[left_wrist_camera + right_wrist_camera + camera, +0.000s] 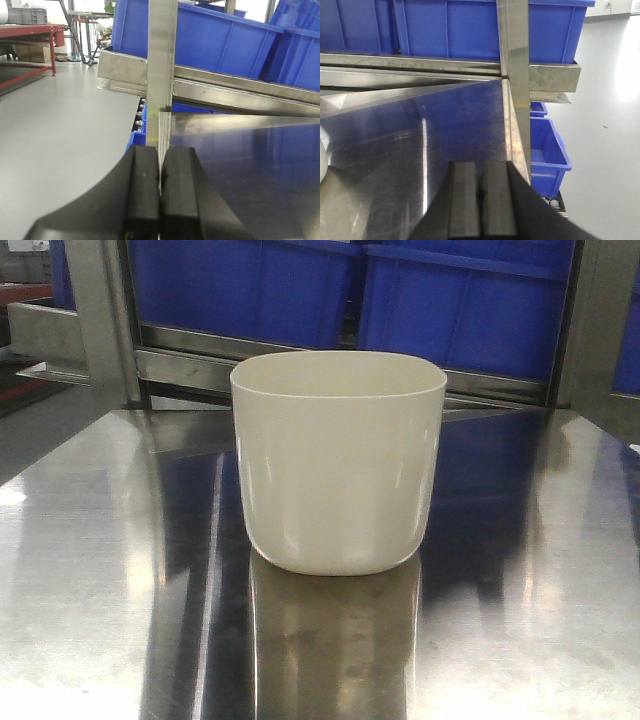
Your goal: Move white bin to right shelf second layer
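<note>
The white bin (338,465) is sitting upright on the steel table (90,580), blue bins (455,310) at its 12 o'clock. The left gripper (160,195) and right gripper (480,200) are pressing their fingers together, empty, the right probably hovering at the bin's 3 o'clock.

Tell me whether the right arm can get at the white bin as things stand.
Probably yes. The white bin sits to the left of the right gripper, with only bare steel tabletop between them; the jaws are shut and would need opening.
</note>
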Robot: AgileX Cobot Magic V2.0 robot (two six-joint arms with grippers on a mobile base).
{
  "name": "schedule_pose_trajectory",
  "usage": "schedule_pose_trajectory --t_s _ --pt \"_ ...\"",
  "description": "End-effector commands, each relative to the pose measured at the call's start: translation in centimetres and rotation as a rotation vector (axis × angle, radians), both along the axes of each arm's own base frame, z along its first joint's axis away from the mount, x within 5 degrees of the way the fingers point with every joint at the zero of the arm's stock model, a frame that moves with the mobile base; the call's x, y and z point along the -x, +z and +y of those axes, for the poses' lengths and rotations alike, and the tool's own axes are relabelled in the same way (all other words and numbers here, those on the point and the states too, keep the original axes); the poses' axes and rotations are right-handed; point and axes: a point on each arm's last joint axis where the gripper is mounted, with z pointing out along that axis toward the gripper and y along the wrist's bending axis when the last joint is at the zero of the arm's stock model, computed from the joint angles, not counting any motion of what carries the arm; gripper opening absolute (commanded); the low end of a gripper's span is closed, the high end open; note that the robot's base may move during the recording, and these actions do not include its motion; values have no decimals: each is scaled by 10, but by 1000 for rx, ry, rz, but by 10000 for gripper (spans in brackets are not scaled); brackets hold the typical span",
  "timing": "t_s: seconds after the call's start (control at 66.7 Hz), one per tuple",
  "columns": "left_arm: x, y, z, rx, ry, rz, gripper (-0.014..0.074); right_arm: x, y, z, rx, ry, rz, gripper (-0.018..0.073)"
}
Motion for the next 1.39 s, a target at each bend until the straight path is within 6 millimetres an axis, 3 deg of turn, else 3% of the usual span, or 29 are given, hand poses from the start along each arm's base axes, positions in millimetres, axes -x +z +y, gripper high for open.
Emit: schedule_pose_trajectory --t_s 0.0,0.72,0.794,0.884,1.049,1.244,1.379 --pt "-1 -5 0 25 0 -50 85 2 14 -1 7 -10 -121 56" --pt "-1 -5 0 25 0 -50 85 2 24 -1 5 -16 -220 56" --pt "-1 -5 0 25 0 -50 85 -1 26 -1 -62 -15 -183 56" --pt "-1 -5 0 25 0 -50 85 -8 36 -1 -126 -12 -86 56" --pt "-1 -5 0 25 0 -50 85 -26 73 0 -114 -4 48 56" --pt "-1 -5 0 25 0 -50 85 -55 124 0 -114 -1 72 56" --pt "-1 -5 0 25 0 -50 85 -79 144 2 -113 10 224 56"
